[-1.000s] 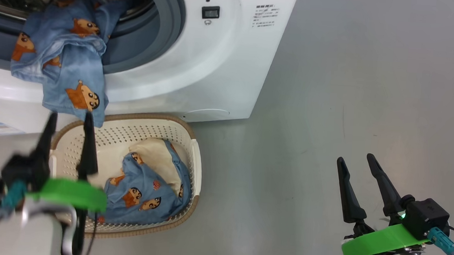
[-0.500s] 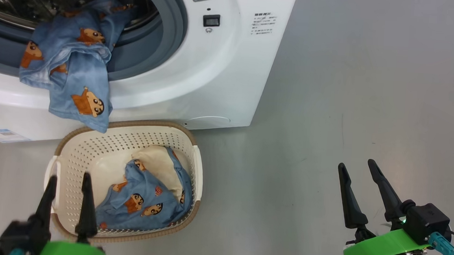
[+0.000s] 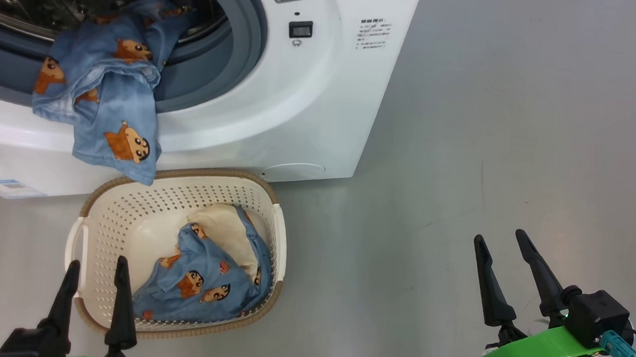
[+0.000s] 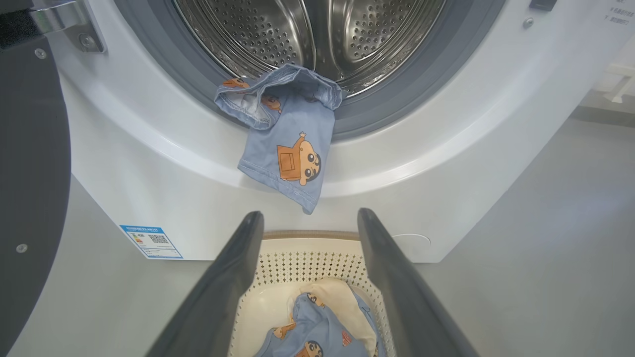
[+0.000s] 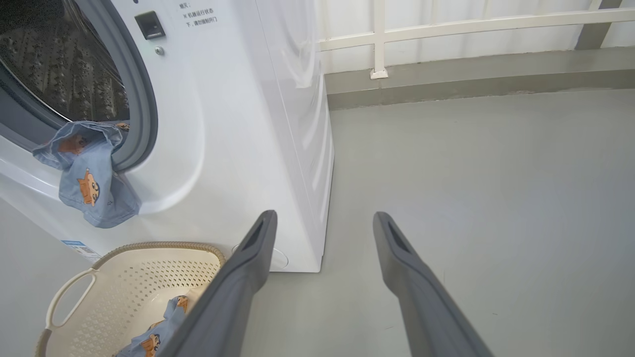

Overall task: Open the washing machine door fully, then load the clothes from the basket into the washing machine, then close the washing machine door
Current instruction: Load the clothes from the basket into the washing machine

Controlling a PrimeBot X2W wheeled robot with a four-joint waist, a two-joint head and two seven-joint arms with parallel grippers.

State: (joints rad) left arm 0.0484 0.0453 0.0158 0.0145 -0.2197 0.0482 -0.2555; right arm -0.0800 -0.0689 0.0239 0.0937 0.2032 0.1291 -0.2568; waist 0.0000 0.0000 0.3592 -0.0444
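While left gripper (image 3: 97, 261) and right gripper (image 3: 499, 235) gape empty, basket (image 3: 186, 171) holds clothes (image 3: 207, 282); blue garment (image 3: 112, 105) drapes washing machine (image 3: 311, 101) mouth.

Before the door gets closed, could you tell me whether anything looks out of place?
Yes: one blue garment hangs half out of the washing machine, draped over its grey gasket and front; the door would likely trap it.

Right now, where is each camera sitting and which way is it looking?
Head: up high, looking down at washer, basket, left end effector and right end effector.
Left wrist: on the left arm, facing the drum; its fingers show.
Right wrist: on the right arm, facing washer side and floor; its fingers show.
Shared: all see the garment hanging from the opening.
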